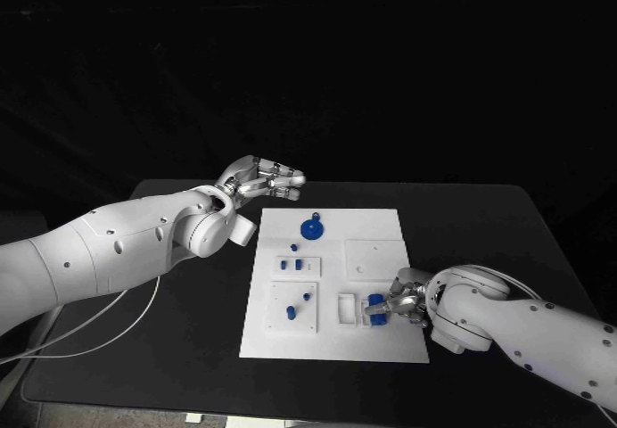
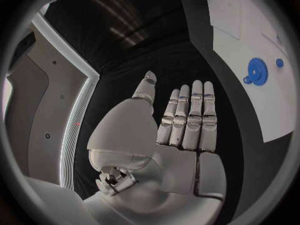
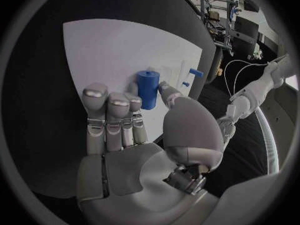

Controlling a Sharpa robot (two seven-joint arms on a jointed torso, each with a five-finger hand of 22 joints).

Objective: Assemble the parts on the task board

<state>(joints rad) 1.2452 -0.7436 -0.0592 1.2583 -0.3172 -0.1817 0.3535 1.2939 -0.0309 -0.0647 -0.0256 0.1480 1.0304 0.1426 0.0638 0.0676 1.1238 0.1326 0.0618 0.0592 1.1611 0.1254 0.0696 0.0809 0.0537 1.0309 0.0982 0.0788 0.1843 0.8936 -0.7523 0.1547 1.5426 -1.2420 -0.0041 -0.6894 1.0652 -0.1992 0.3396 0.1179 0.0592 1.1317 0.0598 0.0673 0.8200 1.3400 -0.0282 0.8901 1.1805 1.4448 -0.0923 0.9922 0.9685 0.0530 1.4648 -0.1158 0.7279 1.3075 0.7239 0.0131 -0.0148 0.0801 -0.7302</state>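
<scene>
Now, step in hand: the right robot hand [image 1: 396, 306] pinches a blue cylinder [image 3: 148, 89] between thumb and fingers, over the lower right of the task board [image 1: 386, 223].
Left robot hand [image 1: 264, 181]: empty, fingers extended, beyond the board's upper-left corner above the counter [image 1: 489, 223].
Next move, probably: lower the cylinder on its side into its socket, then release.

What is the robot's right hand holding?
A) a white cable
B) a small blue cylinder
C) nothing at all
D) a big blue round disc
B: the right hand pinches the small blue cylinder between thumb and fingers above the white task board.
</scene>
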